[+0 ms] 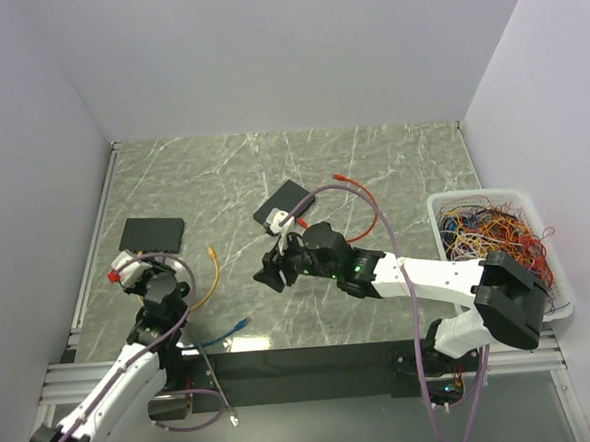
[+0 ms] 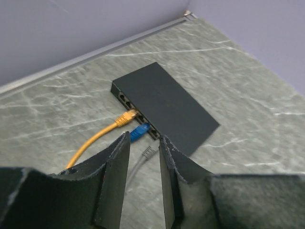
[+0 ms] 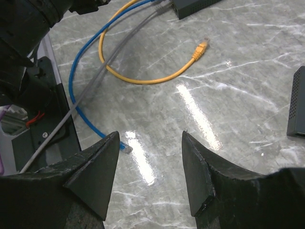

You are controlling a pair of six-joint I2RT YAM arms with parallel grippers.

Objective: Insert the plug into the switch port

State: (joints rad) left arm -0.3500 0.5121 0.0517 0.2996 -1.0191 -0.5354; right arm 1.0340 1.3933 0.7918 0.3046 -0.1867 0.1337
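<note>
The grey cable plug (image 2: 149,151) lay just beyond the released left claw (image 2: 144,138), near the flat black switch (image 2: 167,105). The right claw (image 3: 150,138) gaped empty.

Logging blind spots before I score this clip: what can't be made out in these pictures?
- Left wrist: whether the yellow plug and blue plug are latched in the switch ports; too small, angled.
- Left wrist: where the gray cable runs, hidden behind a finger of the left gripper.
- Right wrist: the second switch, cut off by the right edge.
- Top external: the plugs at the switch, hidden by the left gripper.
</note>
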